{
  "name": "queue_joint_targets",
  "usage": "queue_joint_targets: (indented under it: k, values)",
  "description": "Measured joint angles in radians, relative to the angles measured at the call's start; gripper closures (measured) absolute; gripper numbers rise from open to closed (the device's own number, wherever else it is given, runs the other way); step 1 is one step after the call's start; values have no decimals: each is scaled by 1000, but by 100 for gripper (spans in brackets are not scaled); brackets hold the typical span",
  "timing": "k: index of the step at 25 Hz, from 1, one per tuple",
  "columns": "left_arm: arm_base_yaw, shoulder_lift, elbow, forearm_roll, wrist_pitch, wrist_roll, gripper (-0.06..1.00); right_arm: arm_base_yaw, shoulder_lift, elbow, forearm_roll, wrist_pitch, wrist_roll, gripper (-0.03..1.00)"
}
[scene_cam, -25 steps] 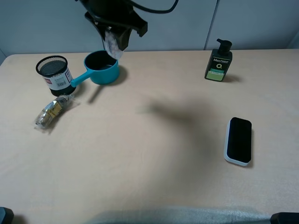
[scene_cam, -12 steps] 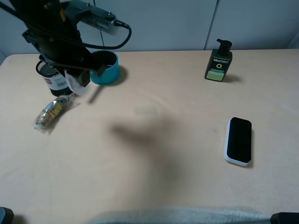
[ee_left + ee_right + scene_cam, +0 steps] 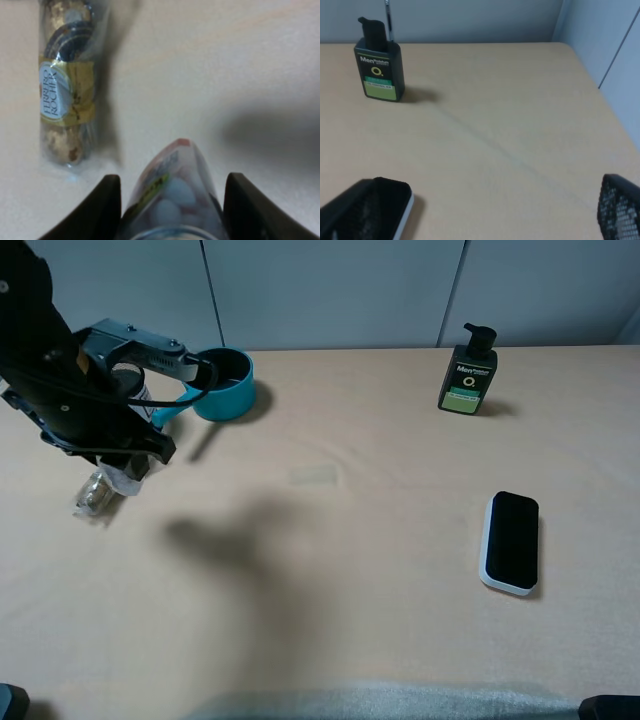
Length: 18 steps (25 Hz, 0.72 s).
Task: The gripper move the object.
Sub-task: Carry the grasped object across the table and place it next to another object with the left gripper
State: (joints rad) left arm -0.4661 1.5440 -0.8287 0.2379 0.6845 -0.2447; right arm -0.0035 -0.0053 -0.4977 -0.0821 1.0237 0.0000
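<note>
Relocated: sweets packet, from over blue cup to just beside chocolate pack, over table left side. Left gripper jaws were clamped on it. Carry judged nearly done; release outstanding. Right gripper stood wide, idle.

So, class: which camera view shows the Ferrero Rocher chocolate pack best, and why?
The left wrist view: the chocolate pack lies close up, label readable, beside the sweet packet held in the left tool. The exterior high view shows it small, partly hidden by the arm. The right wrist view misses it.
</note>
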Motion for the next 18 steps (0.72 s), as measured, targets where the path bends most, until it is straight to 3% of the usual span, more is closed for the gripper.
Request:
queue_joint_targets:
  k: [6,18]
  values:
    - [38,0,58,0,-148,-2,42,0,0,0,0,0,0,31]
    - [95,116,60,1,-244,5,42,0,0,0,0,0,0,31]
